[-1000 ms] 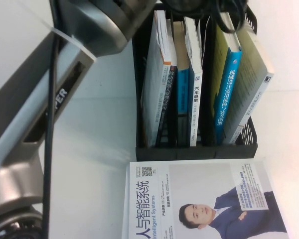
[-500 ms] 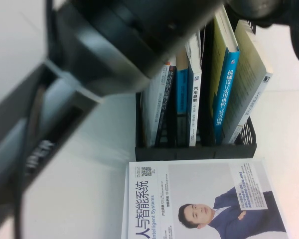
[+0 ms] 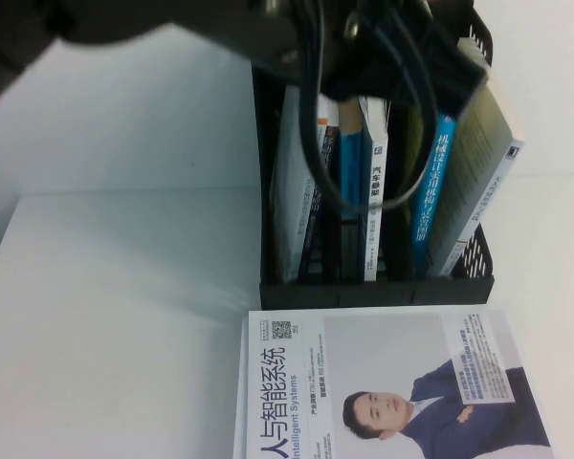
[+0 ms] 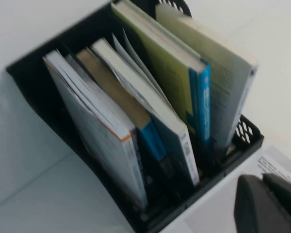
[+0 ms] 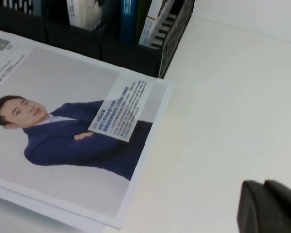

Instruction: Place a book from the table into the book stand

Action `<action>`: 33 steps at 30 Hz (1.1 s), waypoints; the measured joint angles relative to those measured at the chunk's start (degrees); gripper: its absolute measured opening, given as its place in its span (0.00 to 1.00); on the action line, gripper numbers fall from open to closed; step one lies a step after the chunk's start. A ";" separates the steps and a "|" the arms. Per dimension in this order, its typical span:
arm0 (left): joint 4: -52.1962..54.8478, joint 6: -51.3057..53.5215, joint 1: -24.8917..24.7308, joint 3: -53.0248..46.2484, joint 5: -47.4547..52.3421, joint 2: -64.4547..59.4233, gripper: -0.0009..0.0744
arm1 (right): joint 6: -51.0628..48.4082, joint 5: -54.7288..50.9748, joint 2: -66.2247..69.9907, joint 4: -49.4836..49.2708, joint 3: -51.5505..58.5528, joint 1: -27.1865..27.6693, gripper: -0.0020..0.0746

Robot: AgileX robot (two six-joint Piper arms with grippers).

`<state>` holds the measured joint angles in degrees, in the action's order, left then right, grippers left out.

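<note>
High view: found the book stand (image 3: pixel 373 287) upright on the white counter (image 3: pixel 124 316), with its three compartments open toward the camera. Spotted the book (image 3: pixel 440 191), yellow-green with a blue spine, already standing in the right-hand compartment and tilted slightly to the right. Noted a grey book (image 3: pixel 480 177) leaning against its right side, touching it. Counted several thinner books (image 3: pixel 364 191) in the left and middle compartments. Saw a white book (image 3: pixel 392 382) with a suited man's portrait lying flat on the counter, just in front of the stand and nearly touching its base. Made out the blurred, dark left arm (image 3: pixel 172 19) across the top of the view, with cables (image 3: pixel 318 115) hanging over the stand's top.

Left wrist view: caught the left pincer (image 4: pixel 267 204) above the white book, near the stand's front corner on the grey book's side. Found its fingers pressed together, with nothing between them.

Right wrist view: placed the right pincer (image 5: pixel 269 206) over bare counter on the right of the white book, well apart from the stand. Saw it drawn closed and holding nothing.
</note>
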<state>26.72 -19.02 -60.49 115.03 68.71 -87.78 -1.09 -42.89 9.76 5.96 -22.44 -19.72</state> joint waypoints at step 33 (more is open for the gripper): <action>3.54 -3.17 7.13 -26.65 -10.29 18.07 0.01 | -0.21 -0.23 0.00 0.00 0.00 0.00 0.02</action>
<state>30.26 -22.20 -53.36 88.38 58.41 -69.71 -1.30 -43.12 9.76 5.96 -22.44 -19.72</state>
